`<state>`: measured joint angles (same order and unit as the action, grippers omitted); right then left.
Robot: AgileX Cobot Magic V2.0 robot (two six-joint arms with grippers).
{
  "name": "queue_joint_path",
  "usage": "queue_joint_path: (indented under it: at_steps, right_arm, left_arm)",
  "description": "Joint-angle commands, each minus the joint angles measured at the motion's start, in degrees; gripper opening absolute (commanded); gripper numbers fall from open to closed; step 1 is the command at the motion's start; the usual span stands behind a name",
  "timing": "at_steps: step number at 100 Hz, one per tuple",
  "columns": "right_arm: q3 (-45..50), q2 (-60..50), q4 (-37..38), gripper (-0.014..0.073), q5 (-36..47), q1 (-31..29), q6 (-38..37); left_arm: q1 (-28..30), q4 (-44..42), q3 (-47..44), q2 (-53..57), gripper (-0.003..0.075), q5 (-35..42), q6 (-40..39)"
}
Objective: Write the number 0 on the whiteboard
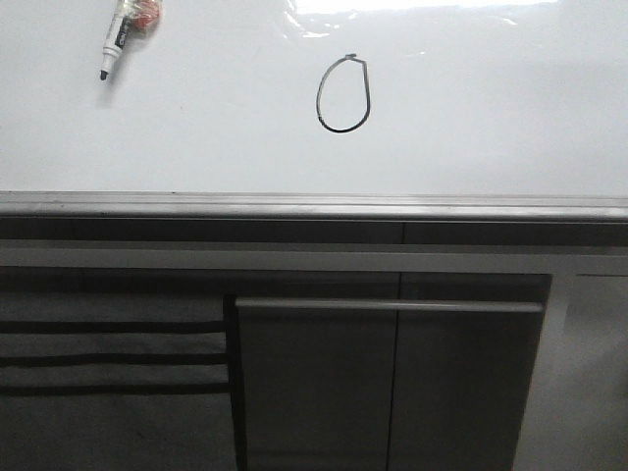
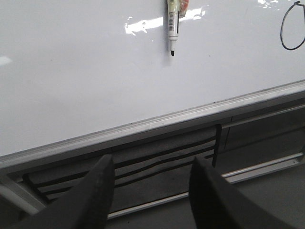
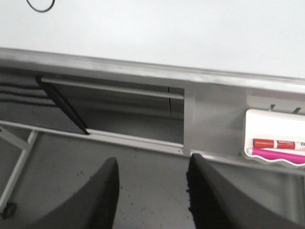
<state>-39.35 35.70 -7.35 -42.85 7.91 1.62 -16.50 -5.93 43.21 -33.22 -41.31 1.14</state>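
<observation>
The 0 (image 1: 343,94) is already being shown drawn mid-board on the whiteboard (image 1: 491,128). A marker (image 1: 118,39), light, stiff, probably slick, is upper left; best gripped mid-barrel. Left gripper (image 2: 150,191) and right gripper (image 3: 150,191) are being kept apart, nothing gripped.

At the bottom of each wrist view you see your left gripper (image 2: 150,193) and right gripper (image 3: 151,193): two matte black, tapering fingers (image 2: 93,198) with finely ribbed inner faces.
</observation>
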Motion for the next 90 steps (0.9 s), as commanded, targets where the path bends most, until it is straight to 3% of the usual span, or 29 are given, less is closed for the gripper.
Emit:
queue_joint_path:
  at_steps: [1,14,31,37,55,90]
  right_arm:
    - [1.91,-3.42,0.23,0.0258,9.65,-0.32,-1.09]
    - [5.66,-8.68,0.23,0.0169,15.29,-0.32,-0.22]
    - [8.12,-11.82,0.38,-0.0040,17.61,-0.32,-0.12]
    - [8.50,-11.82,0.38,-0.0073,17.49,-0.32,-0.12]
    - [10.53,-11.82,0.25,-0.0073,17.42,-0.32,-0.23]
    - [10.83,-11.82,0.25,-0.0073,16.97,-0.32,-0.23]
  left_arm:
    - [0.12,-0.26,-2.69,4.07,0.0336,7.05,-1.14]
    - [0.12,-0.26,-7.54,8.73,0.0285,10.44,-1.14]
    - [0.12,-0.18,-10.27,9.74,0.0049,15.04,-1.14]
    - [0.12,-0.18,-10.70,9.63,-0.0020,16.79,-1.14]
    - [0.12,5.93,-11.07,9.51,-0.0020,17.70,-1.14]
    - [0.12,5.93,-11.20,9.51,-0.0020,17.57,-1.14]
